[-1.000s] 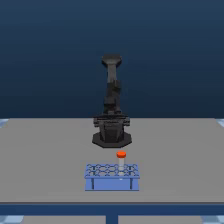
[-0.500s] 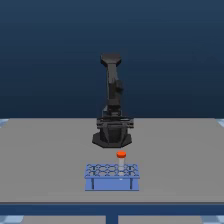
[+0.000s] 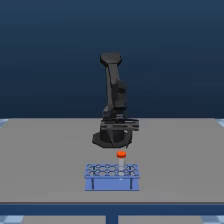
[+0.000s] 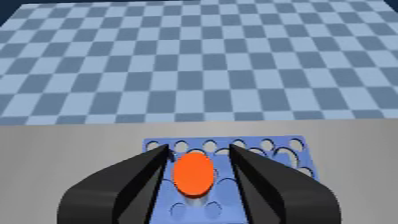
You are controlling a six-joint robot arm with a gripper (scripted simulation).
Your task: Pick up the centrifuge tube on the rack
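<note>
Orange-capped centrifuge tube (image 3: 121,156) upright in a back-row hole of the light-blue rack (image 3: 112,183).

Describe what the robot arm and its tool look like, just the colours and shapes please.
The arm is black all over, built of chunky rounded segments rising from a wide, dark, disc-like base. No cables or markings can be made out at this resolution. In the wrist view the tool shows two glossy black fingers, broad where they start and tapering toward the tips, with smooth curved outer surfaces.

my tool (image 4: 200,150): black | tube cap (image 4: 193,173): orange-red | rack (image 4: 284,150): light blue | table (image 3: 45,150): grey | floor (image 4: 195,60): blue checks
</note>
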